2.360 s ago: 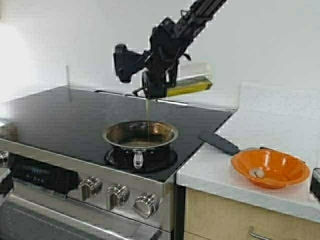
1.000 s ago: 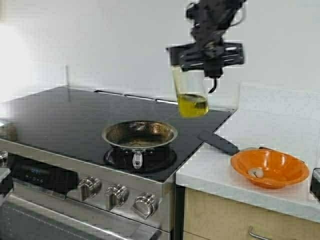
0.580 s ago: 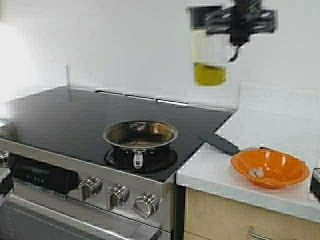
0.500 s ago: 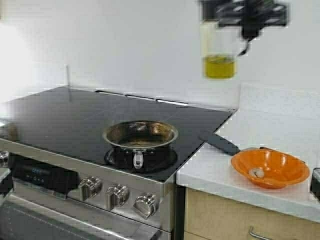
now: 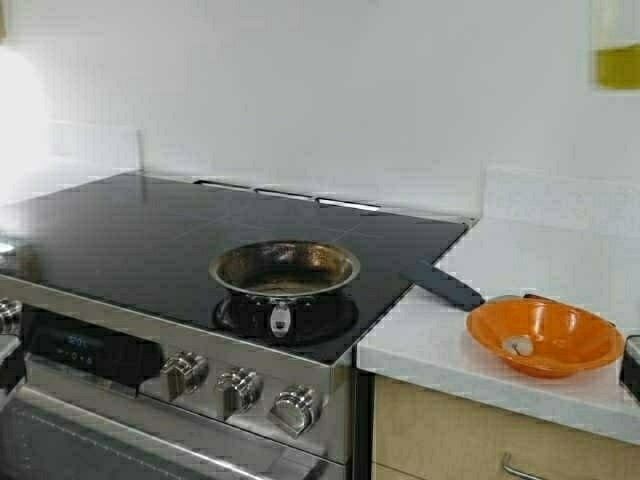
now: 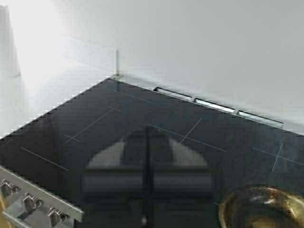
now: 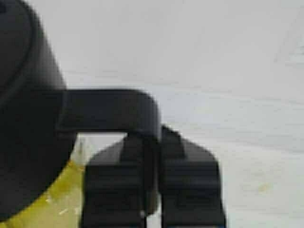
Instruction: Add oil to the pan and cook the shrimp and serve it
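The steel pan sits on the front burner of the black stovetop, and its rim shows in the left wrist view. The oil jar hangs high at the top right edge, upright, with golden oil in its bottom. My right gripper is shut on the jar's black handle, beside the black lid and the oil. A pale shrimp lies in the orange bowl on the counter. My left gripper is shut and empty over the stovetop, left of the pan.
A black flat tool lies across the stove's right edge onto the white counter. Steel knobs line the stove front. A dark object stands at the right edge. A white wall is behind.
The right gripper stopped pouring oil into the pan, righted the jar and carried it up and right to the frame's top corner. The scene has shifted slightly right.
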`<state>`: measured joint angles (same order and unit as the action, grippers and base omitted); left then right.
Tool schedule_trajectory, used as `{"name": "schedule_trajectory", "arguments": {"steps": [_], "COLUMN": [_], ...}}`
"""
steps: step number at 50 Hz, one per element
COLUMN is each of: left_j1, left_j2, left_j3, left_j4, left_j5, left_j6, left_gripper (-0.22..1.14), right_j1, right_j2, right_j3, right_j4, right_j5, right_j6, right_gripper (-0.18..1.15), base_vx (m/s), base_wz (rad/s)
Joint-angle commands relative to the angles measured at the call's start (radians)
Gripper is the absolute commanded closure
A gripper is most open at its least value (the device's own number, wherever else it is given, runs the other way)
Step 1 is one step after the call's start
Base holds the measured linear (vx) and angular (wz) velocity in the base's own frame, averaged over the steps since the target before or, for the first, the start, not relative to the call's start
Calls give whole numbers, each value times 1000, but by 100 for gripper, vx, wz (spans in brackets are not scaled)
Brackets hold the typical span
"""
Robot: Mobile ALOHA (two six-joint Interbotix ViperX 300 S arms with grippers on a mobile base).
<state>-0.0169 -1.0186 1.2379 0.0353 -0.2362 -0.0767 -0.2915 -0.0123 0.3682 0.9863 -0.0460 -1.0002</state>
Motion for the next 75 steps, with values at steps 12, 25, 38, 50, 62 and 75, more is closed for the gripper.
{"name": "schedule_trajectory", "arguments": {"steps": [12, 25, 38, 50, 62, 75], "left_j1": [2, 2, 2, 2, 2, 2], "left_j2": [31, 32, 37, 37, 38, 38], "left_j3": [0, 6, 28, 35, 20, 18], "left_j4": [3, 5, 5, 3, 3, 3], "left_j5": [-5, -23, -31, -31, -31, -23], "left_j6": [14, 20, 21, 20, 20, 20], "left_gripper": [89, 89, 89, 89, 89, 89], "right_j1": [-144, -146, -160, -192, -212, -210], "right_j2": [319, 558, 769, 928, 1031, 1109], "right_j3": [-305, -474, -657, -824, -905, -977], "right_j4": [-52, -103, -83, -26, -2, 26], "right_j5": [55, 29, 29, -31, -55, -74], "right_j6": [12, 12, 14, 15, 23, 91], "right_gripper": [90, 90, 90, 90, 90, 90], "base_vx": [0, 0, 0, 0, 0, 0], "base_wz": [0, 0, 0, 0, 0, 0]}}
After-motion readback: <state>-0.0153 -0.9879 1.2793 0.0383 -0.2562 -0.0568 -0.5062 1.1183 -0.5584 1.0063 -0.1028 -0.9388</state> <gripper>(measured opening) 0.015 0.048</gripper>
